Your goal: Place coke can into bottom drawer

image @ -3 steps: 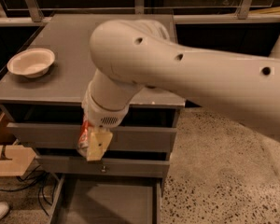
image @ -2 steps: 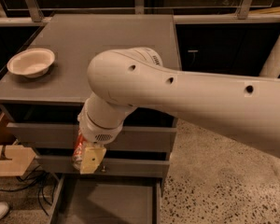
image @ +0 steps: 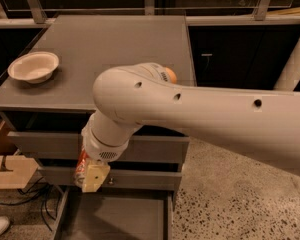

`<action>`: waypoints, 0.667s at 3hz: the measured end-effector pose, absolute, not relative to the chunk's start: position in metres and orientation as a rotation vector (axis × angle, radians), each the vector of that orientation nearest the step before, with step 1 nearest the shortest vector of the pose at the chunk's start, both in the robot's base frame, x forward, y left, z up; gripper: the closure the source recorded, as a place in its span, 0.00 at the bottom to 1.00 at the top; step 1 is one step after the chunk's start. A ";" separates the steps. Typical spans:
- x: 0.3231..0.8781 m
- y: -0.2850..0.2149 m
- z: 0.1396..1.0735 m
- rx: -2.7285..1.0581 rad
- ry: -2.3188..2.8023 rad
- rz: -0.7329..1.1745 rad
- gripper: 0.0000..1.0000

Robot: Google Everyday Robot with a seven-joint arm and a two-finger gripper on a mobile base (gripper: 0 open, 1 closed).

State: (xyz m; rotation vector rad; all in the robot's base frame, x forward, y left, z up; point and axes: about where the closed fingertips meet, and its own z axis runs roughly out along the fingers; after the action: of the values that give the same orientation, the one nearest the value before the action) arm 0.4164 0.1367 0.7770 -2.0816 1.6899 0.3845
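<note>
Over the far-left edge of the flat grey bottom drawer (image: pixel 126 219), the cream gripper (image: pixel 89 177) is clasping the small red coke can (image: pixel 82 164) roughly upright. Drawer floor is lying open toward the camera.

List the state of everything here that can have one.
gripper: shut on coke can, over the bottom drawer
coke can: gripped, in the air
bottom drawer: pulled open
upper drawers: both shut
bowl: upright, empty, on cabinet top
orange: mostly hidden behind arm

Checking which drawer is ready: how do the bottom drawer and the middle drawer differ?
The bottom drawer is pulled out, its tray showing; the middle drawer is shut. The gripper, holding the coke can, hangs over the bottom drawer, in front of the middle drawer. Both are grey.
</note>
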 end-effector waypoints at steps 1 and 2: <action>0.418 0.144 0.751 -2.030 1.706 0.378 1.00; 0.418 0.152 0.724 -1.972 1.725 0.392 1.00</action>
State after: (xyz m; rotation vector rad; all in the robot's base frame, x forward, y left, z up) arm 0.4181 0.1521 0.7236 -1.9720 1.7249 0.3921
